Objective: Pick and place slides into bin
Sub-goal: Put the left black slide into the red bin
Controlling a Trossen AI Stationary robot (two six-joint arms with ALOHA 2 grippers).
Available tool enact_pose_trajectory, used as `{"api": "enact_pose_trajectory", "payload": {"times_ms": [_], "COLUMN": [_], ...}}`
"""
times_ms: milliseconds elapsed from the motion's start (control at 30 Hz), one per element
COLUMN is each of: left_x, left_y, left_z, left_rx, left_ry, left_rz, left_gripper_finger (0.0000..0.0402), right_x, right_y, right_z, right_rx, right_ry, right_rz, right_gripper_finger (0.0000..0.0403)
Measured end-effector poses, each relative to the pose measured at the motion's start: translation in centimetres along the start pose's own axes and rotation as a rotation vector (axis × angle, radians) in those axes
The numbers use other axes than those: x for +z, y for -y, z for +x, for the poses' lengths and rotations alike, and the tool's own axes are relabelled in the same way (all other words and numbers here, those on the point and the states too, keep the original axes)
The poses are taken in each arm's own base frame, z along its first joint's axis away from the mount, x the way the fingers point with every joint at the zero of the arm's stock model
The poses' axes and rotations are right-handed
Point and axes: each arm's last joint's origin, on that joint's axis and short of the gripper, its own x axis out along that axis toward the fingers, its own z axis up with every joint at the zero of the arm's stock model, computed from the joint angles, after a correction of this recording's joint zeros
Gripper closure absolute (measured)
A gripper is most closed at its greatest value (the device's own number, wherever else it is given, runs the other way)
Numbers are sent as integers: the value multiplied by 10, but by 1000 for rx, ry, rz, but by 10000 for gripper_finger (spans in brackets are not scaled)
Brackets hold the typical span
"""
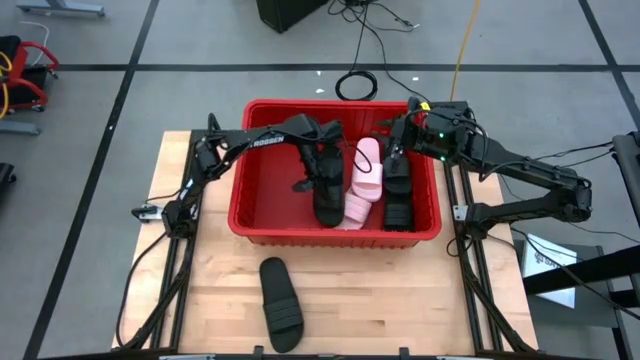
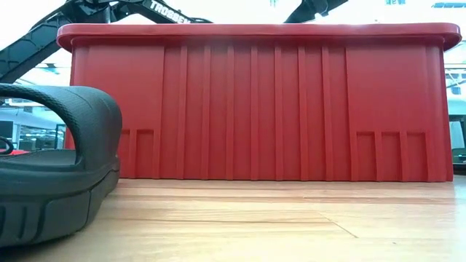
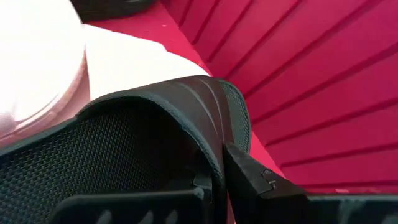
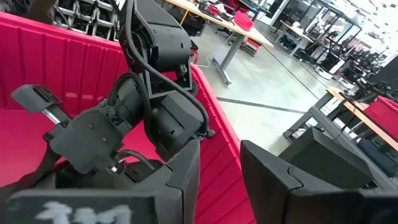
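The red bin stands mid-table. Inside it lie two pale pink slides and black slides along its right wall. My left gripper reaches down into the bin, shut on another black slide just left of the pink ones. My right gripper hovers open over the bin's far right corner, with nothing between its fingers. One more black slide lies on its sole on the table, in front of the bin. My left gripper pinches the black slide's strap between its two fingers, the textured face turned toward the wrist. The fingers slant down into the bin from the table's left. Whether the slide's lower end touches the bin floor, I cannot tell.
The bin's tall ribbed front wall rises behind the loose slide. Bare wooden tabletop stretches in front of the bin. A black cable coil lies on the floor beyond the far edge.
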Motion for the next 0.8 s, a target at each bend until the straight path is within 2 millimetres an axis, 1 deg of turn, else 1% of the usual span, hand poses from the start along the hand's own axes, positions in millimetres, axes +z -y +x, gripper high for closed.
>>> {"api": "enact_pose_trajectory", "payload": {"times_ms": [133, 367, 667, 800], "left_x": [-3, 0, 12, 16], "left_y": [-1, 1, 9, 14], "left_z": [5, 8, 25, 33], "left_rx": [-2, -12, -21, -2], "left_ry": [-5, -4, -23, -70], "left_rz": [-14, -27, 16, 18], "left_gripper_finger": [378, 378, 378, 378], "right_x": [0, 0, 0, 0], "right_y": [0, 0, 0, 0], "right_z": [0, 0, 0, 0], "right_rx": [0, 0, 0, 1], "right_ry": [0, 0, 0, -1], "right_rz": [0, 0, 1, 11], "right_gripper_finger": [298, 298, 298, 298]}}
